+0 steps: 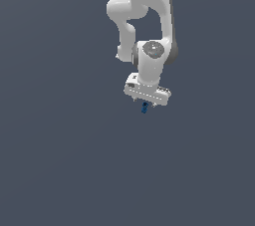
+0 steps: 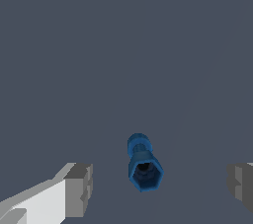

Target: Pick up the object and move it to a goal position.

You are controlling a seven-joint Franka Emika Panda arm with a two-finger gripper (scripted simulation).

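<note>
Although the arm (image 1: 149, 26) is seen nearly whole in the exterior view, its upper part is cut off by the frame's top edge, and the fingers of the claw (image 1: 145, 104) are too small there to be told apart. Only a speck of the blue piece (image 1: 144, 108) is shown in that view, at about 6 o'clock from the white claw body, just beneath it.

More is given by the wrist view. The two grey finger pads (image 2: 79, 190) are seen spread wide apart, one cut off by the frame's edge, and the piece (image 2: 143, 164) is seen between them, touched by neither. Its shape is made out plainly here: dark blue, a narrow waist between two wider ends, the nearer end six-sided with a dark hollow in its middle, the farther end rounded. Whether it rests on the plain grey surface (image 2: 123, 45) cannot be told with certainty, since no shadow or edge is shown.
</note>
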